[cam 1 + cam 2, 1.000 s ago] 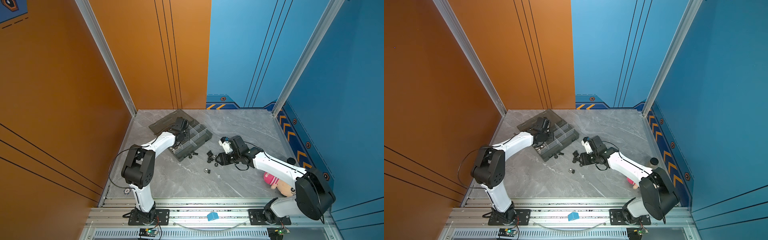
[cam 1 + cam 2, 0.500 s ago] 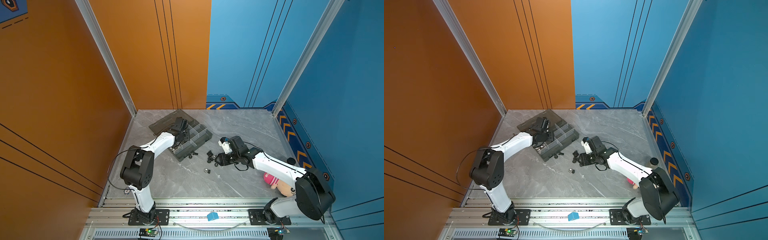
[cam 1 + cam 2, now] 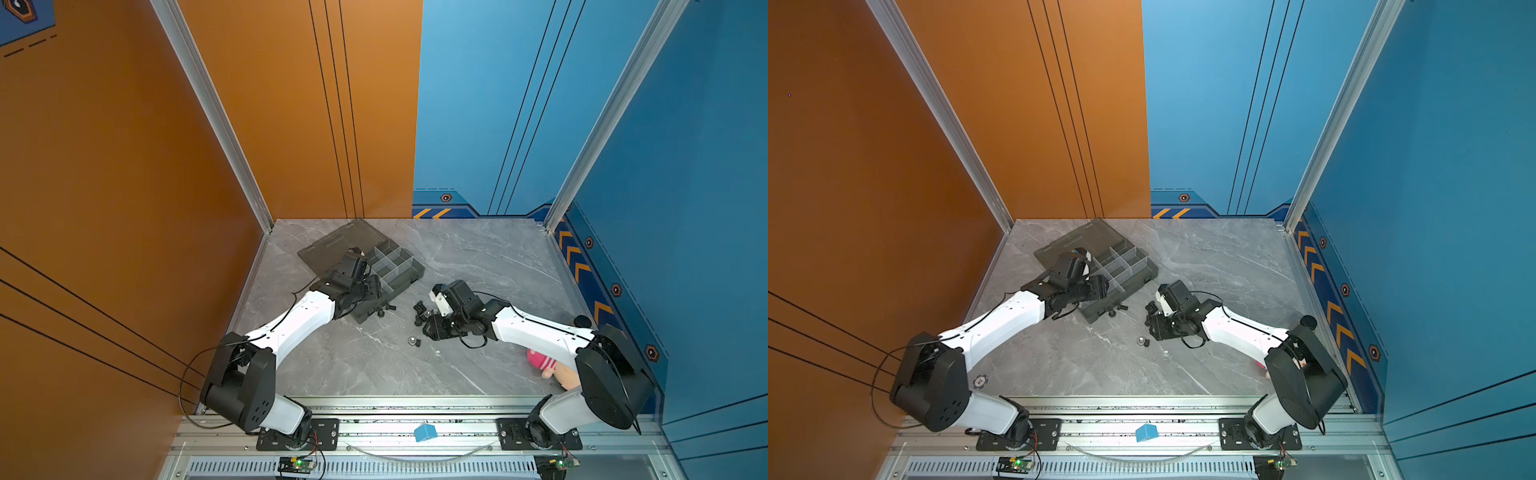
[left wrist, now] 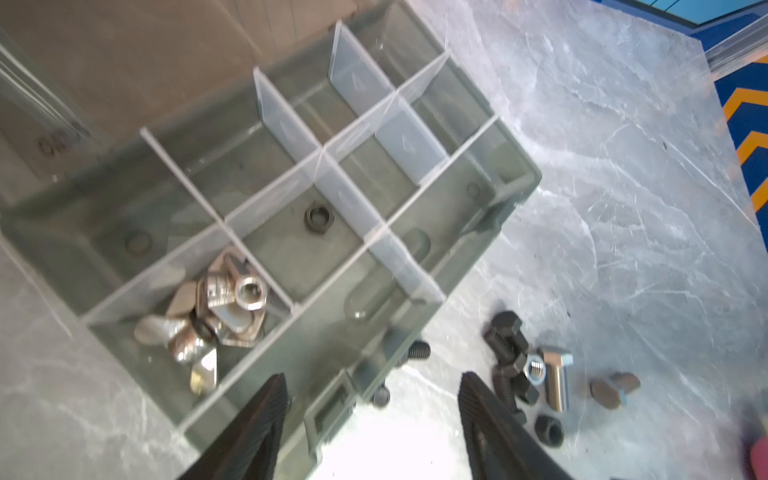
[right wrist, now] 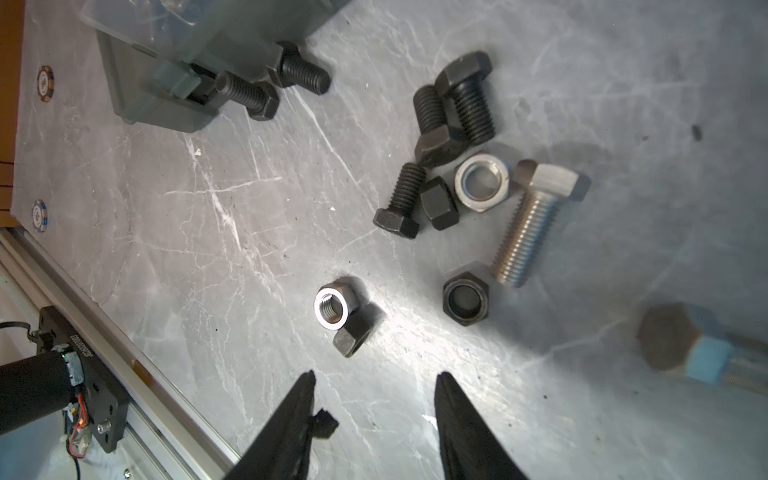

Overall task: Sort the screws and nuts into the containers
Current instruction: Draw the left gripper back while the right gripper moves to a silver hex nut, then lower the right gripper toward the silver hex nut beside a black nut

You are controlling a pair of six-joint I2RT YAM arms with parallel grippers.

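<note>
The containers are compartments of a smoky-grey organizer box (image 3: 409,272), its lid lying flat behind it. One compartment holds a heap of silver nuts (image 4: 220,307). The one beside it holds a single black nut (image 4: 318,217). My left gripper (image 4: 372,378) hovers open and empty over the box's front edge. On the table, black screws (image 5: 457,108) lie with a silver screw (image 5: 528,232) and a silver nut (image 5: 482,185). Just ahead of my open, empty right gripper (image 5: 376,374) sit a small silver nut (image 5: 331,307) and a black nut (image 5: 353,334).
Two black screws (image 5: 249,93) lie against the box's latch. A pink plush toy (image 3: 544,365) and a black-capped bottle (image 3: 582,321) sit at the right, near the arm's base. Poker chips (image 5: 45,83) lie by the left wall. A blue block (image 3: 424,432) rests on the front rail.
My left gripper's jaws have parted over the organizer box. The left arm has drawn back and up; the right has moved slightly lower.
</note>
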